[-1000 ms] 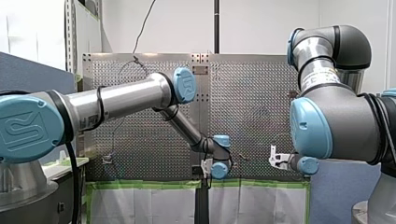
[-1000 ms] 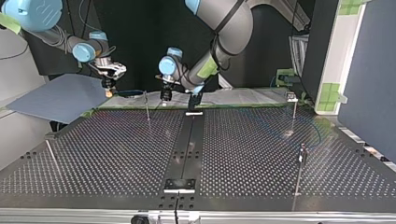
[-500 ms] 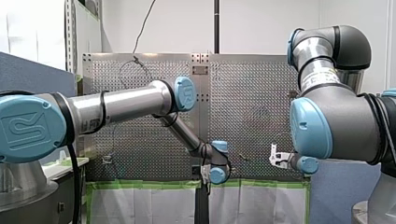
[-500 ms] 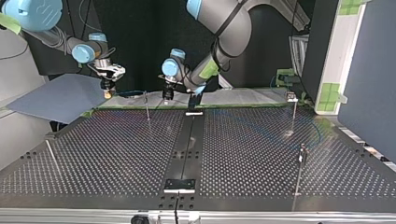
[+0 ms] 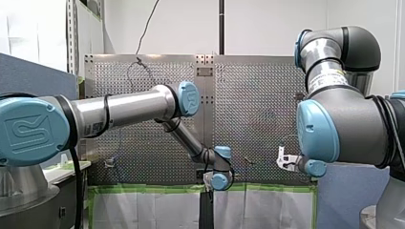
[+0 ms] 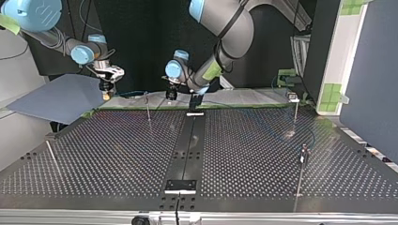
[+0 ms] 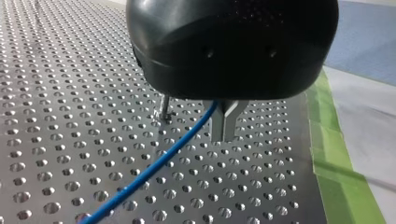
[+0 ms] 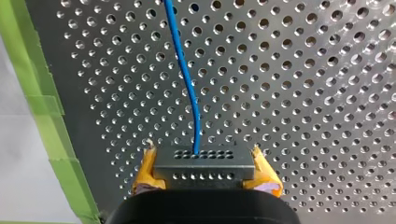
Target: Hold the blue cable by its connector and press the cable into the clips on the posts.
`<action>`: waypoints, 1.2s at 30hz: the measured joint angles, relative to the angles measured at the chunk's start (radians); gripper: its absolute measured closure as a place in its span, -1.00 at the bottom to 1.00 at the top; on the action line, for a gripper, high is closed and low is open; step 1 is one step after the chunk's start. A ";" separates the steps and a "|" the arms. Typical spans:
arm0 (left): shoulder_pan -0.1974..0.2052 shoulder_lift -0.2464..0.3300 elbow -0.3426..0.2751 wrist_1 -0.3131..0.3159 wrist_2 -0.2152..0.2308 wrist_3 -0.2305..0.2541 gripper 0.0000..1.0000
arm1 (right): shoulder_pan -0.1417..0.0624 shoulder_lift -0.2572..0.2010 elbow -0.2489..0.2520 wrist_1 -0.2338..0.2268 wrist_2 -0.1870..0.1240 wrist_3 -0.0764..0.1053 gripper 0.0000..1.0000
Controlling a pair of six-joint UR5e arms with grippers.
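Yellow-padded, my right claw point(image 8: 205, 171) is closed on the connector point(image 8: 204, 163), a grey block with rows of small holes. One pad point(image 8: 145, 171) presses against each of its ends. The blue cable point(image 8: 184, 70) leaves the middle of the connector's face and runs ahead of the claw, with one soft bend, above the perforated table point(image 8: 317, 93). A strip of green tape point(image 8: 42, 107) borders the table beside the claw.

My left claw point(image 7: 224, 135) is black, and its two metal fingers point(image 7: 229, 116) are pressed together at the tips. The cable comes out near the root of those fingers, on the side toward a thin post point(image 7: 164, 106), and slopes away over the table. Whether the fingers pinch it there I cannot tell. The post stands near the claw, with the cable passing between the two.

In the top view both claws hang at the table's far edge, my right one at the view's left and my left one near the middle, with that post standing between them. A short blue stretch of cable shows between my right claw and the post. Another post point(image 6: 296, 110) stands well apart at that view's right.
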State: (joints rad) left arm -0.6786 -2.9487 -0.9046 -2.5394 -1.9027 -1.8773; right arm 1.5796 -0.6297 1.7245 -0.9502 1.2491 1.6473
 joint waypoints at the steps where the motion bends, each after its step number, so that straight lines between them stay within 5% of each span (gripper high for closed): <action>1: 0.001 0.000 0.003 -0.002 0.002 0.000 1.00 | 0.000 0.000 -0.003 0.000 0.000 0.001 1.00; 16: 0.009 0.000 0.120 -0.103 0.002 0.006 1.00 | -0.009 0.019 -0.049 0.029 0.000 0.011 1.00; 25: 0.032 0.000 0.143 -0.157 -0.008 0.024 1.00 | -0.010 0.058 -0.120 0.102 -0.001 -0.013 1.00; 36: 0.041 0.000 0.154 -0.177 -0.005 0.046 1.00 | -0.010 0.062 -0.179 0.128 -0.014 -0.005 1.00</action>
State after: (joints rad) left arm -0.6377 -2.9487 -0.7503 -2.7168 -1.9076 -1.8312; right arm 1.5701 -0.5677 1.5455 -0.8227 1.2352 1.6421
